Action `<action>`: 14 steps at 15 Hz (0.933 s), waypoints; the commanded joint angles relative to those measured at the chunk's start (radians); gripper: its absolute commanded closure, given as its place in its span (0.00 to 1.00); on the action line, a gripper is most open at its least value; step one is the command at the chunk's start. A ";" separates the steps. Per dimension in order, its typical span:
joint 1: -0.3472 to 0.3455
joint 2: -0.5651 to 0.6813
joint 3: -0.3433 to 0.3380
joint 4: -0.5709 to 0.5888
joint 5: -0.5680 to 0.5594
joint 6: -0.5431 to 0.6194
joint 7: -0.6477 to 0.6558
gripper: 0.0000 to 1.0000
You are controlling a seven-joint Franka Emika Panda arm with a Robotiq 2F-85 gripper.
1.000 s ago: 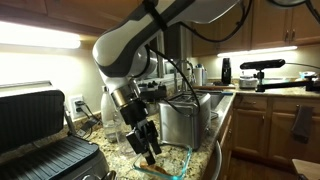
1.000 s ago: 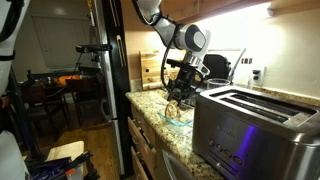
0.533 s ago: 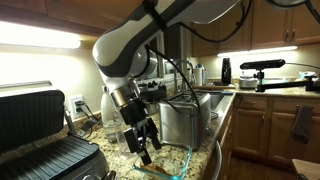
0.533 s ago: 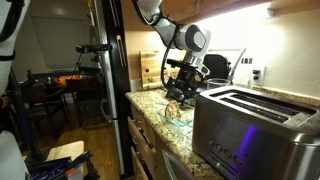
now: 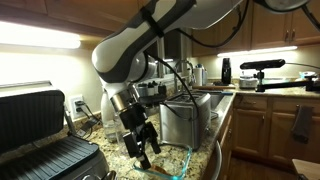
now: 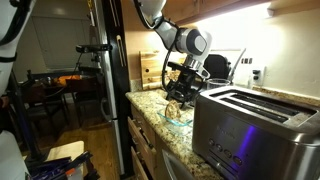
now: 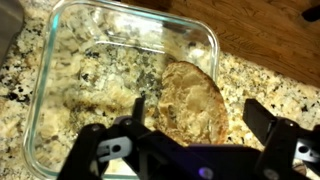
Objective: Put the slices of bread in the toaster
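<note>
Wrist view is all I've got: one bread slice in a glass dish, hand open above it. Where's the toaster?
Observer: The toaster stands right beside the dish, past the hand in an exterior view.
Operator: Slots free?
Observer: Nothing sticks up from the slots; I can't see down inside them.
Operator: Anything else close?
Observer: A black grill, lid up, on the dish's other side.

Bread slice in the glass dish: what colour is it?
The bread slice is mottled golden brown, best seen in the wrist view.
</note>
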 commanded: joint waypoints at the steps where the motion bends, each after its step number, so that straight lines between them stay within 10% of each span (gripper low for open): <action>1: -0.006 0.021 -0.003 0.033 0.018 -0.028 -0.016 0.00; 14: -0.010 0.025 -0.007 0.042 0.016 -0.026 -0.015 0.93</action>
